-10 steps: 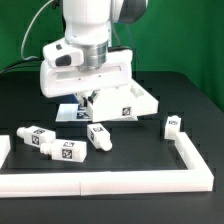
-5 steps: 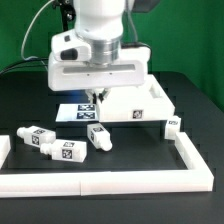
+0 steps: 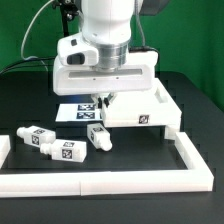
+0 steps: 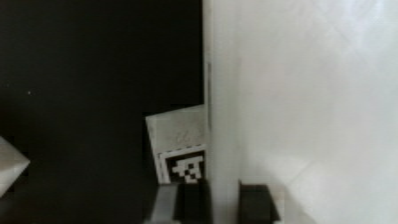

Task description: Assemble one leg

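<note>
Centrally, a white two-finger gripper (image 3: 101, 99) is seen above a black table (image 3: 25, 105). Its fingers (image 4: 260, 203) are clamped on one edge of a large flat white square panel (image 3: 150, 105). That panel appears raised off the table, on the exterior view's right of the marker board (image 3: 70, 110). In the wrist view the panel's edge is shown between the two dark fingers, with the end of a tagged white leg behind it.

A small stubby white plastic leg (image 3: 97, 135) is found on the table just in front of the marker board, on the camera's side. It is placed lower than the fingertips and apart from them, touched by neither finger. The leg is laid on its side with its tag facing up. Its long axis is set at a slant, one end toward the marker board and the other toward a long white L-shaped border rail (image 3: 100, 182). More tagged white legs (image 3: 42, 141) are laid further from the marker board, toward the exterior view's left.
</note>
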{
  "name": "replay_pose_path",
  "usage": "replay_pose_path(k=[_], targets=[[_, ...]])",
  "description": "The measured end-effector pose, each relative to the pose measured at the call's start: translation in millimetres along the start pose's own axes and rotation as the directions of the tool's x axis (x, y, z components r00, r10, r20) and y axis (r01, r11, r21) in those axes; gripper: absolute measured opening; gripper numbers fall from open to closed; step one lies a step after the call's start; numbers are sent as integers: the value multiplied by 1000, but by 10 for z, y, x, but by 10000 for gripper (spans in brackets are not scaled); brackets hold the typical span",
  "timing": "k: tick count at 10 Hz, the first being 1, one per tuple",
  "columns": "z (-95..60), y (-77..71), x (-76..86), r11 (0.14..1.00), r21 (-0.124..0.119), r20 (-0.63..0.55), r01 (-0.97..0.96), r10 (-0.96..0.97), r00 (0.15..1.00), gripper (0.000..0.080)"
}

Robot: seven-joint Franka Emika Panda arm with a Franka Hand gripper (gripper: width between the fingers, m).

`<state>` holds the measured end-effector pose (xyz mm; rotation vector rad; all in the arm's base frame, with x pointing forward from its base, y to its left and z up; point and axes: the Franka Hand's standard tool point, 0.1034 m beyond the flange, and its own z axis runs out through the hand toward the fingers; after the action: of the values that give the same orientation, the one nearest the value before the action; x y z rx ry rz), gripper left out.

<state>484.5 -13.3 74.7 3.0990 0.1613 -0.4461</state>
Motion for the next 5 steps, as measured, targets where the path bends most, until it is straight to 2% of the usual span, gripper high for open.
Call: replay_pose_path(k=[1,2,3,4,5], targets=[[1,-2,2,1000,8,10,-16,16,1000,55],[-35,9,76,998,32,48,-59,58,997,55],[-110,32,264,995,49,68,-88,85,994,55],[-187,109,514,995,52,70,-90,87,994,55],[-201,227,698,994,49,63,-94,91,994,55]])
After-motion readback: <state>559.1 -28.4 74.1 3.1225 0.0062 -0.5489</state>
